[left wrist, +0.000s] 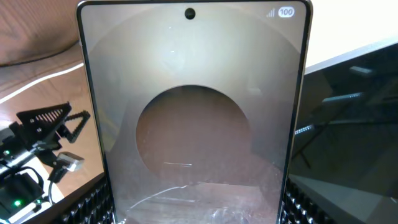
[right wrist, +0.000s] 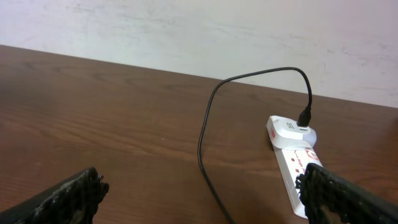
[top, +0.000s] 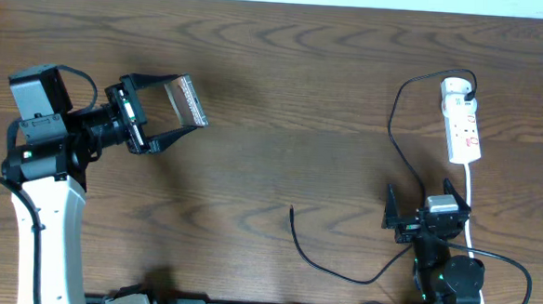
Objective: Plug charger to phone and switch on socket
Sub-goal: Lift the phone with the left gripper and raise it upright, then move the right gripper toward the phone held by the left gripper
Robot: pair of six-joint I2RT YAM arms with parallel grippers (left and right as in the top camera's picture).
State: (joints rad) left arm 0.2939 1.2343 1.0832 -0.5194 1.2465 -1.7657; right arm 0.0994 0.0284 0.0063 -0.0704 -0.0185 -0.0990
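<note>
My left gripper [top: 195, 101] is shut on the phone [top: 185, 100] and holds it by its long edges, lifted above the left half of the table. In the left wrist view the phone [left wrist: 193, 112] fills the frame, its glossy brownish face showing a circular mark, with the ridged pads [left wrist: 93, 205] against both sides. The charger [top: 317, 261] is a thin black cable running from a white adaptor [top: 456, 87] on the socket [top: 463, 129] down to its loose plug tip [top: 292, 209] on the table. My right gripper [top: 420, 195] is open, low near the front edge, facing the socket [right wrist: 292, 168].
The charger cable [right wrist: 205, 143] loops across the wood between my right fingers [right wrist: 68, 196] in the right wrist view. The socket's white cord [top: 471, 204] runs toward the front edge beside the right arm. A pale wall stands behind the table.
</note>
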